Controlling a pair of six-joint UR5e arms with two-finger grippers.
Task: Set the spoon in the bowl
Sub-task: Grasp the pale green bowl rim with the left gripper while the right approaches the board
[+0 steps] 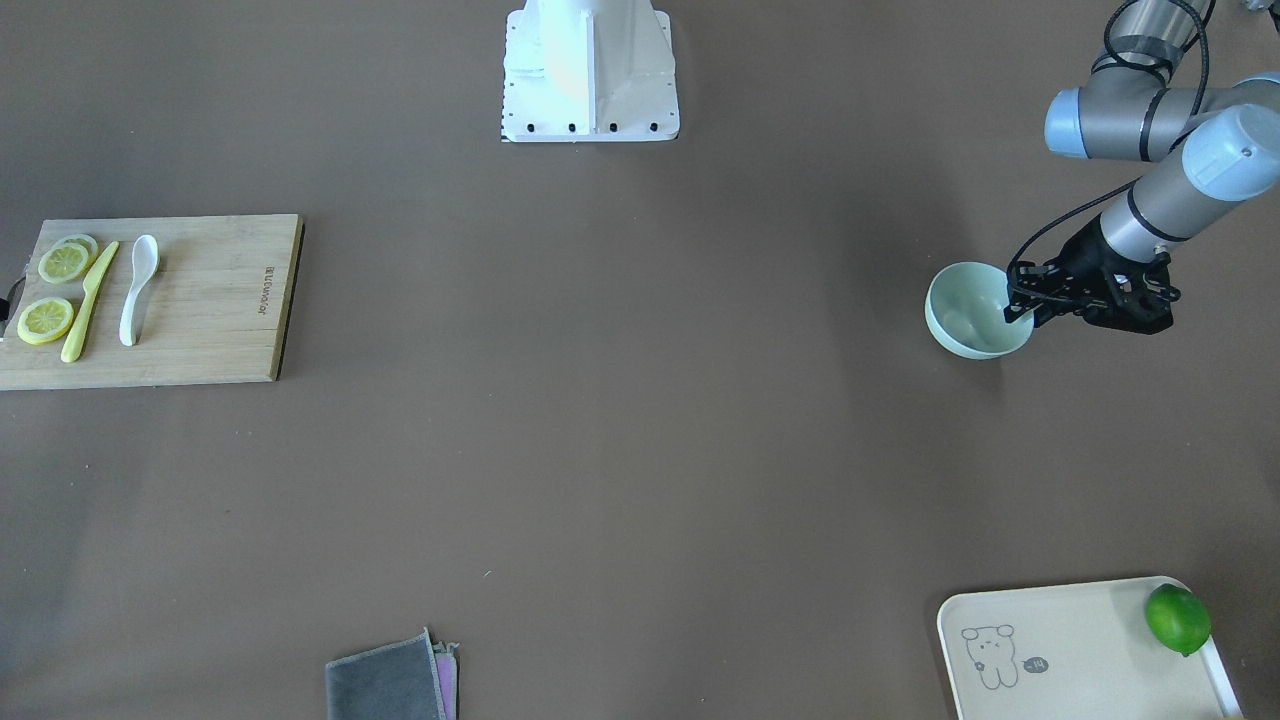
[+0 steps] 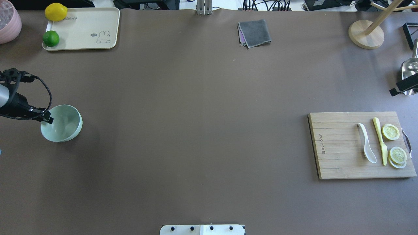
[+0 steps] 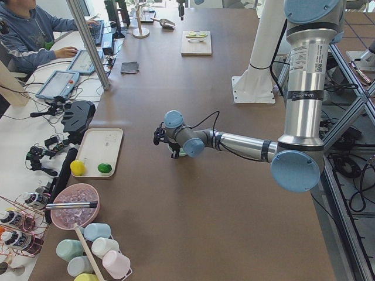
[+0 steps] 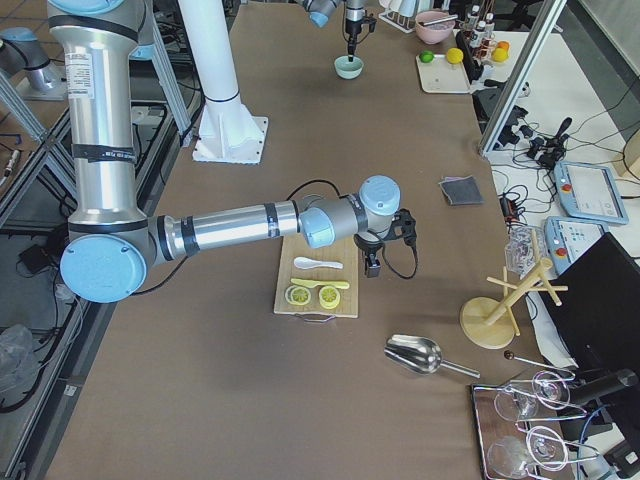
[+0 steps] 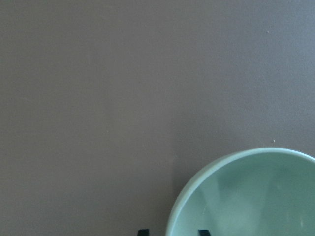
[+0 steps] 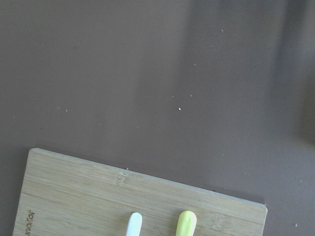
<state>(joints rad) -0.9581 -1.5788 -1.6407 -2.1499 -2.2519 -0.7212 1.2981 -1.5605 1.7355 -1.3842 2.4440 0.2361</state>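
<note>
The white spoon (image 2: 366, 143) lies on a wooden cutting board (image 2: 339, 147) at my right, beside a yellow knife (image 2: 380, 141). The spoon also shows in the front view (image 1: 138, 290), and its handle tip shows in the right wrist view (image 6: 134, 224). The mint-green bowl (image 2: 63, 124) stands at my far left. My left gripper (image 1: 1020, 312) is closing on its rim, one finger inside and one outside (image 5: 142, 231). My right gripper (image 4: 372, 268) hangs just beyond the board's far edge. Whether it is open or shut I cannot tell.
Lemon slices (image 2: 391, 132) lie on the board. A cream tray (image 2: 88, 29) with a lime (image 2: 51, 38) and a lemon (image 2: 56, 11) sits far left. A grey cloth (image 2: 254, 32), a wooden stand (image 2: 365, 34) and a metal scoop (image 4: 415, 352) are also there.
</note>
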